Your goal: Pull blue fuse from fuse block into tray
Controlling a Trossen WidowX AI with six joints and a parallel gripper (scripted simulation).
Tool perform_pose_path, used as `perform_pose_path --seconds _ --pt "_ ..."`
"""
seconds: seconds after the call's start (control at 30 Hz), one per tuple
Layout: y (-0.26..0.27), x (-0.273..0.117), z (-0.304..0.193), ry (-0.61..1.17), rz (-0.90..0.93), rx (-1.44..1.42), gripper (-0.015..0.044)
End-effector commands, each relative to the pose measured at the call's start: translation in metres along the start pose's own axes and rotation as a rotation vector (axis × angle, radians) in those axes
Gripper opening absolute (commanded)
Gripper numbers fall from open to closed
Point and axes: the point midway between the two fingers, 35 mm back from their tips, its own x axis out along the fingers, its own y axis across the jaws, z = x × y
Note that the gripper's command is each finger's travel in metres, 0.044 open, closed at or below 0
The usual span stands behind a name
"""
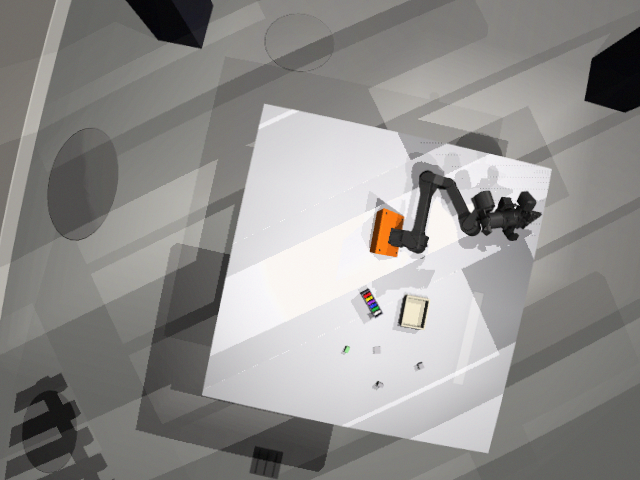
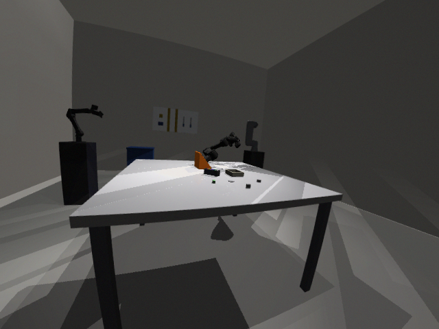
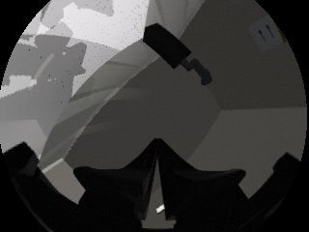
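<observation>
Blue fuse point(image 1: 373, 305) sits in the fuse block point(image 1: 362, 293) point(image 2: 212, 173) on the table point(image 1: 310, 206) point(image 2: 212, 198), beside other fuses; the tray point(image 1: 414, 296) point(image 2: 234, 175) nearby holds nothing visible. Jaws point(image 1: 539, 214) are closed.

White tabletop point(image 1: 299, 206) point(image 2: 170, 198), standing on dark legs. Directly on it: orange wedge-shaped stand point(image 1: 384, 232) point(image 2: 199, 161), fuse block point(image 1: 379, 314) point(image 2: 211, 173), and beside that, apart, a cream open tray point(image 1: 414, 312) point(image 2: 234, 173). Four small pieces lie near these, one partly green point(image 1: 346, 349) point(image 2: 213, 181).
</observation>
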Motion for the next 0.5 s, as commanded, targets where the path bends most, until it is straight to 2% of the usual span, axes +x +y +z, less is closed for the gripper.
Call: perform_pose_path --seconds 0.0,0.07,0.27,0.47 --pt "0.001 0.0 -0.003 0.007 0.004 0.007 0.0026" --pt "0.01 0.002 -0.024 0.067 0.034 0.062 0.006" --pt "0.059 -0.005 -0.115 0.347 0.157 0.309 0.006" --pt "0.116 -0.039 -0.197 0.646 0.261 0.55 0.006"
